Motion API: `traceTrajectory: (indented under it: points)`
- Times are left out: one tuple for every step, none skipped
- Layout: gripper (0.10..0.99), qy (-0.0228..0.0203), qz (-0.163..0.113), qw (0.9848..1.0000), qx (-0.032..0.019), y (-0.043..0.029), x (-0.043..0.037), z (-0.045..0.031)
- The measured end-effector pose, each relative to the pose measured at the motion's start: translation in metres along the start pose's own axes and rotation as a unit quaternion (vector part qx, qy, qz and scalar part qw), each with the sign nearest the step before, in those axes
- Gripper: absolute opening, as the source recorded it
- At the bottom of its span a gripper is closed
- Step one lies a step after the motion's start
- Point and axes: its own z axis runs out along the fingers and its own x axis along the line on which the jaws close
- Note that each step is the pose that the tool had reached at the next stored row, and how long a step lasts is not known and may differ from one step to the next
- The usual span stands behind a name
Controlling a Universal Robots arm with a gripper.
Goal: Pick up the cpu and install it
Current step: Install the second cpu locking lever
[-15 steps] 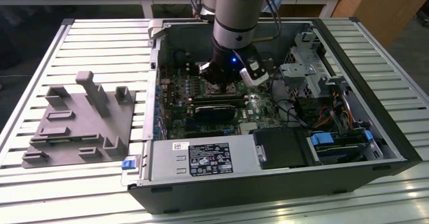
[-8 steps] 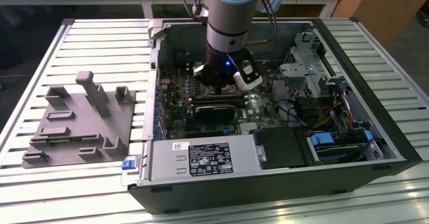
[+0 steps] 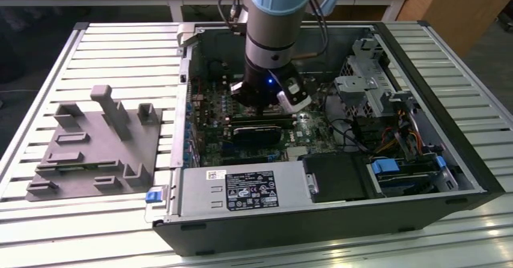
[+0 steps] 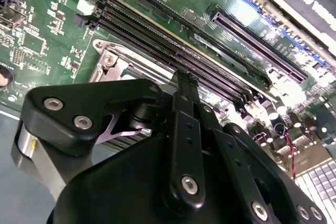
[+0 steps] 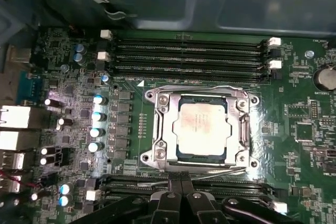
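Silvery cpu (image 5: pixel 202 127) sits flat inside the socket frame (image 5: pixel 157 129) on the motherboard (image 5: pixel 294 129). Hand (image 5: pixel 181 192) hovers just beside the socket, fingers pressed together, holding nothing. Judgement: check the chip lies level in its frame. Computer case (image 3: pixel 321 220) rests on a slatted metal counter (image 3: pixel 120 45); grey fixture plate (image 3: pixel 92 145) alongside.

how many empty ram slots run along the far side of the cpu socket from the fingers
4: long black empty memory slots lie side by side, just beyond the metal socket frame holding the silvery square cpu. More slots near the fingers are partly hidden.
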Motion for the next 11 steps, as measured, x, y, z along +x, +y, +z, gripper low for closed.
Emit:
traceTrajectory:
  points:
    - [0.106, 0.0, 0.0, 1.0, -0.001, -0.0002, 0.0, 0.0009]
    - [0.106, 0.0, 0.0, 1.0, -0.0023, -0.0003, 0.0001, 0.0016]
    - [0.106, -0.0001, 0.0, 1.0, -0.0038, -0.0004, 0.0003, 0.002]
    - [0.106, -0.0002, 0.0, 1.0, -0.0051, -0.0006, 0.0009, 0.0025]
    - [0.106, -0.0002, 0.0, 1.0, -0.006, -0.0013, 0.0021, 0.0028]
    - [0.106, -0.0002, 0.0, 1.0, -0.007, -0.002, 0.0034, 0.003]
    - [0.106, -0.0003, 0.0, 1.0, -0.008, -0.0028, 0.0048, 0.0031]
    - [0.106, -0.0003, 0.0, 1.0, -0.0093, -0.0035, 0.0063, 0.0032]
    - [0.106, -0.0004, 0.0, 0.9999, -0.0108, -0.004, 0.0081, 0.0033]
    - [0.106, -0.0005, 0.0, 0.9999, -0.0127, -0.0044, 0.01, 0.0034]
    - [0.106, -0.0005, 0.0, 0.9999, -0.0149, -0.0047, 0.012, 0.0035]
